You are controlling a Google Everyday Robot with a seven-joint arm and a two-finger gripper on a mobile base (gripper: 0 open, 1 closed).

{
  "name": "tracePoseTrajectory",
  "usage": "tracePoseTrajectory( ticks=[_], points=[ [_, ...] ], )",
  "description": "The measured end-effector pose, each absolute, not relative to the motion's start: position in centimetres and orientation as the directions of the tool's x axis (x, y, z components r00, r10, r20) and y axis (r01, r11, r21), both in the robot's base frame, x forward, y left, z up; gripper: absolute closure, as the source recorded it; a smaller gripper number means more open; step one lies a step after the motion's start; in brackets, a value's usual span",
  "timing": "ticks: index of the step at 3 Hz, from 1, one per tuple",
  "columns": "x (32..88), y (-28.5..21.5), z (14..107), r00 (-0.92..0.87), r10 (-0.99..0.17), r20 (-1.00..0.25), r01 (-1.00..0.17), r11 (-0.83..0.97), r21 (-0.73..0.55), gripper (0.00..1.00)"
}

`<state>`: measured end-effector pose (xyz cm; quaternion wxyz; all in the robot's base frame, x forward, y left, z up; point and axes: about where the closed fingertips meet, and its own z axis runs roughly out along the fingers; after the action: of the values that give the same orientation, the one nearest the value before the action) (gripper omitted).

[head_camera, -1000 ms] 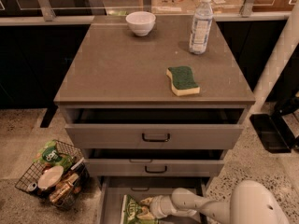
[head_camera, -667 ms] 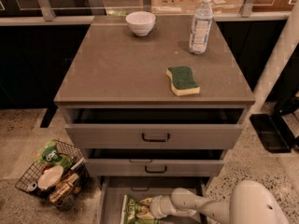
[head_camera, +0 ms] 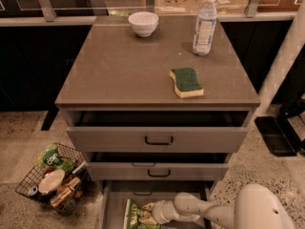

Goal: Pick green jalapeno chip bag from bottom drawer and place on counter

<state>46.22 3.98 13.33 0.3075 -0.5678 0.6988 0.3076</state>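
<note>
The green jalapeno chip bag (head_camera: 135, 215) lies on the floor of the open bottom drawer (head_camera: 113, 205), at the bottom of the camera view. My gripper (head_camera: 151, 214) reaches into the drawer from the right and sits against the bag's right side; the white arm (head_camera: 209, 210) runs back to the lower right. The counter (head_camera: 128, 66) is the flat grey-brown top of the cabinet above.
On the counter stand a white bowl (head_camera: 143, 23), a water bottle (head_camera: 205, 25) and a green-topped yellow sponge (head_camera: 186, 82). The two upper drawers (head_camera: 158, 140) are slightly open above the gripper. A wire basket (head_camera: 50, 178) of packets sits on the floor at left.
</note>
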Motion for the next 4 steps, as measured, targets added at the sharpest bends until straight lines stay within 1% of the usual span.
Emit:
tracePoseTrajectory(
  ticks=[3, 4],
  points=[
    [46.2, 4.0, 13.3, -0.166, -0.604, -0.779, -0.983, 0.166, 0.081, 1.00],
    [45.6, 3.1, 17.2, -0.139, -0.611, -0.779, -0.983, 0.183, 0.032, 1.00]
  ],
)
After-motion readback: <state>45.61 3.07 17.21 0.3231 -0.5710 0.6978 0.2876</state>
